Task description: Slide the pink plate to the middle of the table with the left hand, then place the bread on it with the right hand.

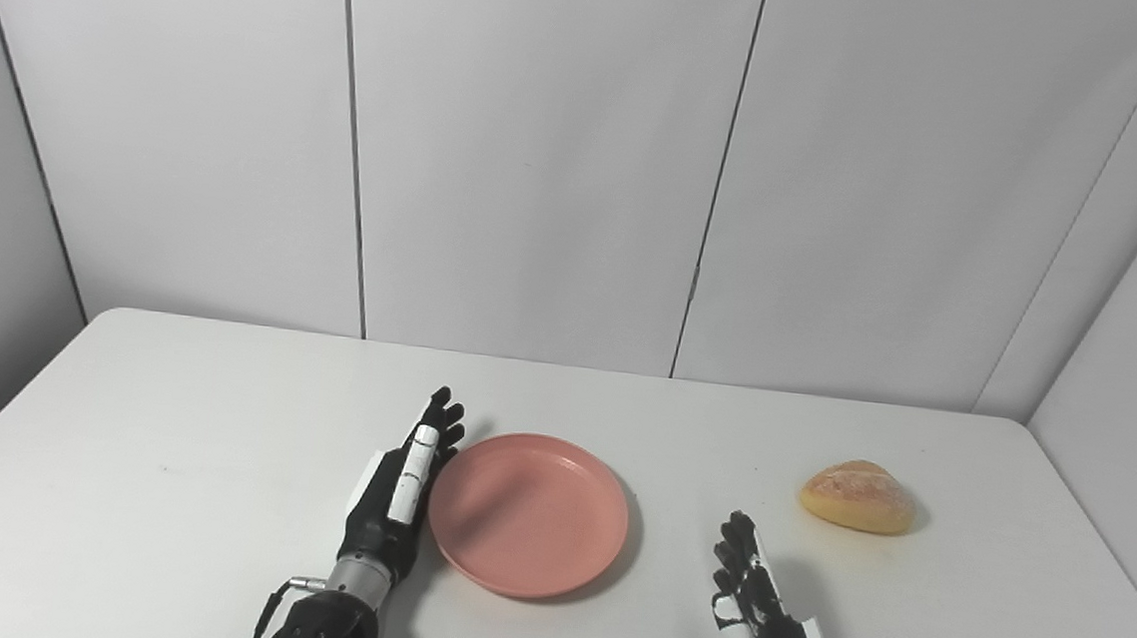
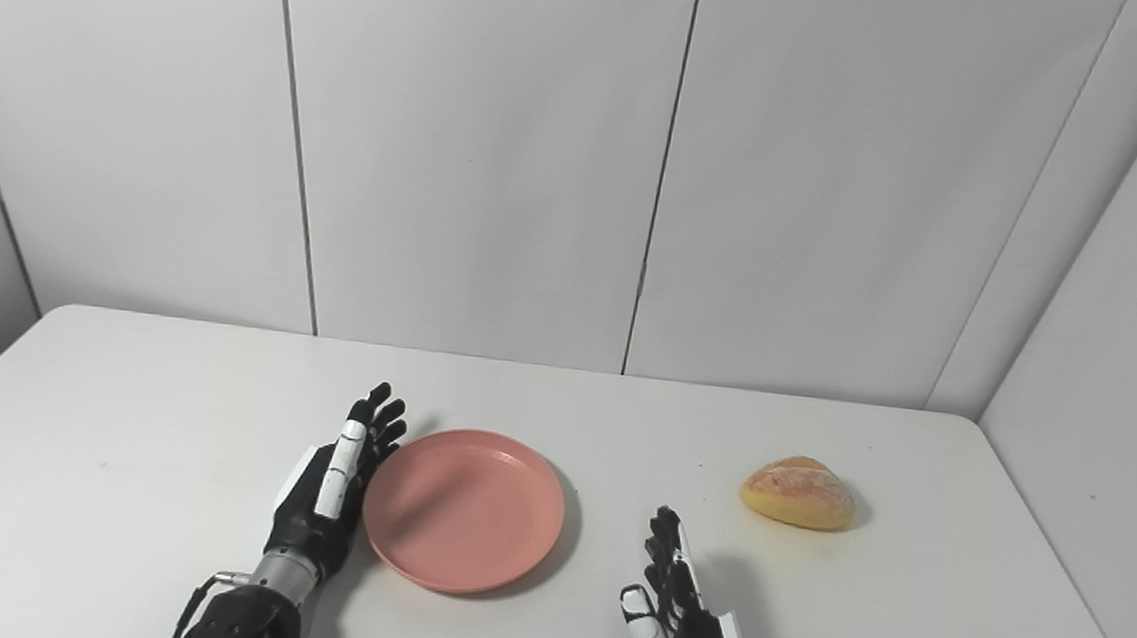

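The pink plate (image 1: 527, 512) lies flat near the middle of the white table (image 1: 169, 451), with nothing on it. My left hand (image 1: 402, 488) stands edge-on against the plate's left rim, fingers straight and apart, holding nothing. A golden bread roll (image 1: 858, 495) rests on the table at the right, well apart from the plate. My right hand (image 1: 753, 612) hovers low near the front edge, between plate and bread, fingers stretched out and open. It touches neither thing.
White wall panels (image 1: 540, 157) close off the back of the table, and another panel runs along the right side. Nothing else stands on the table.
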